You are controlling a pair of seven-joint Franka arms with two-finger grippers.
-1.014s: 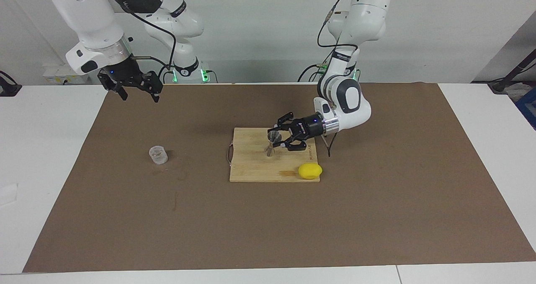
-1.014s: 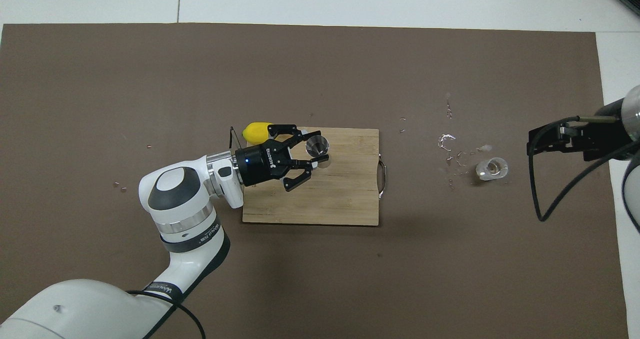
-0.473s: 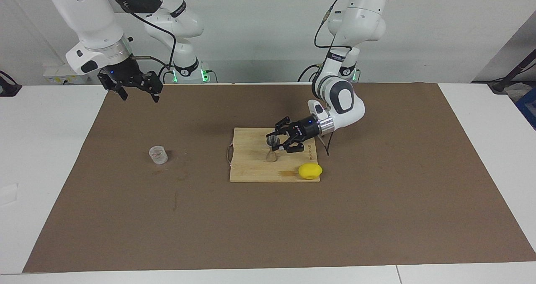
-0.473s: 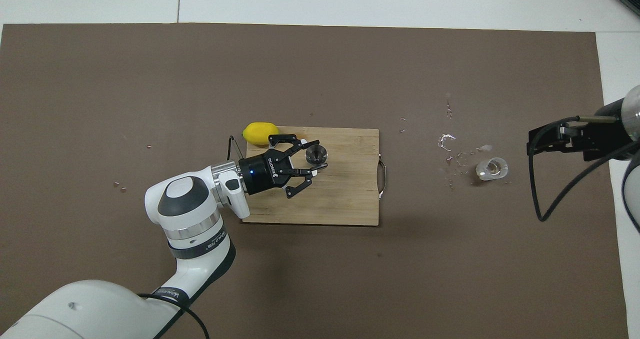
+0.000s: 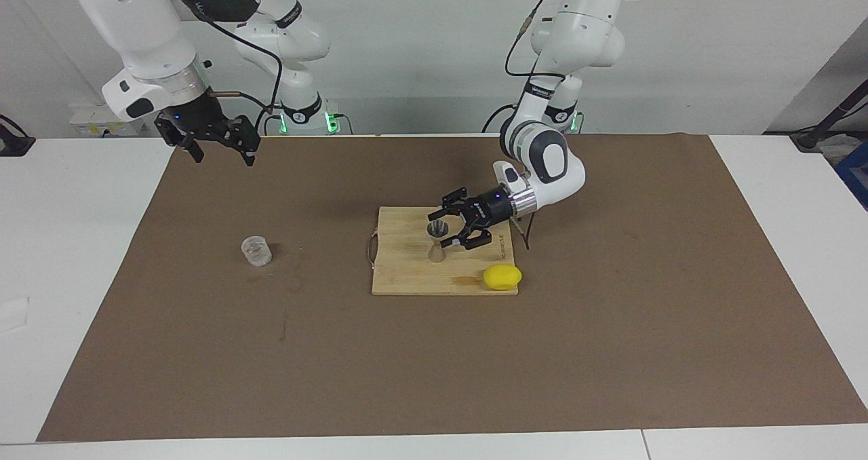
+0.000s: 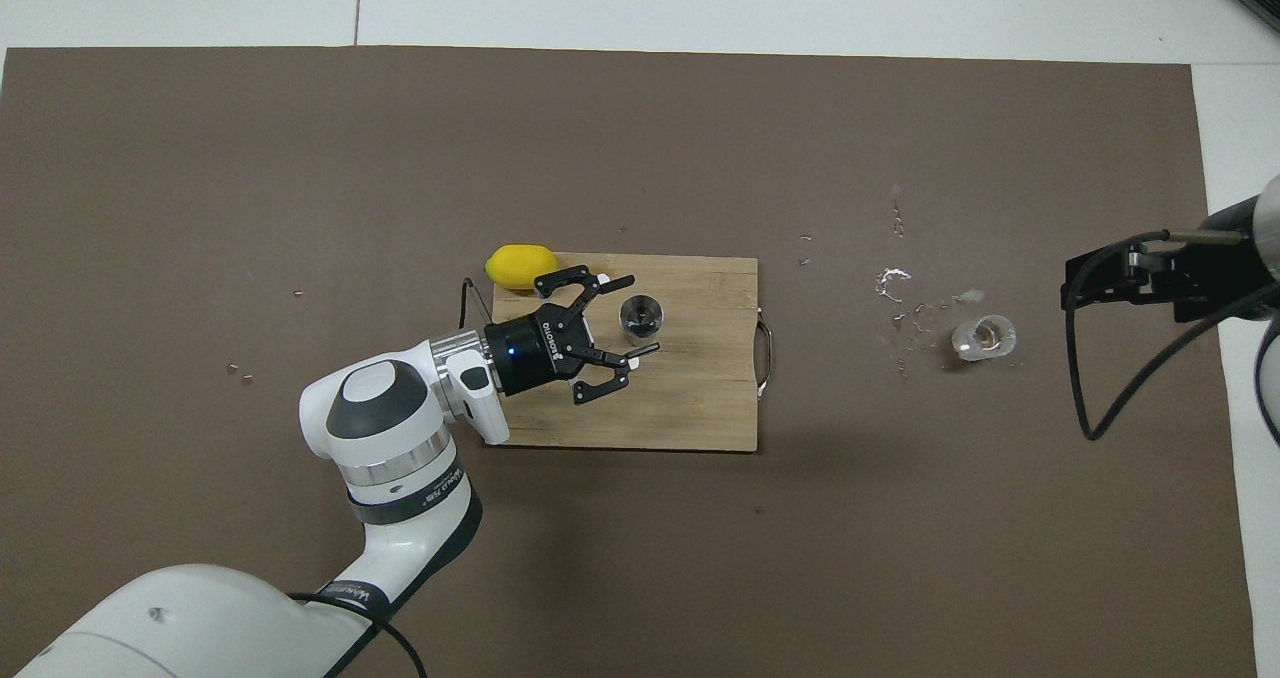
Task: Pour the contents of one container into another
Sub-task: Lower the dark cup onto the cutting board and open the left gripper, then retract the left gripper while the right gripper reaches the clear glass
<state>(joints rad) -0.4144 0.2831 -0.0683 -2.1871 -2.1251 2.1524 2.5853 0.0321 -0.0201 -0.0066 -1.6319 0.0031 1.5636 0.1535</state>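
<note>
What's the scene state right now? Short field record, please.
jigger: upright on the cutting board, free of any grip
left claw: open, fingertips either side of the jigger
clear cup: standing on the brown mat, toward the right arm's end
right claw: open, raised over the mat's edge, waiting, holds nothing
lemon: at the board's corner, farther from the robots than the jigger
spill: small droplets on the mat beside the cup
</note>
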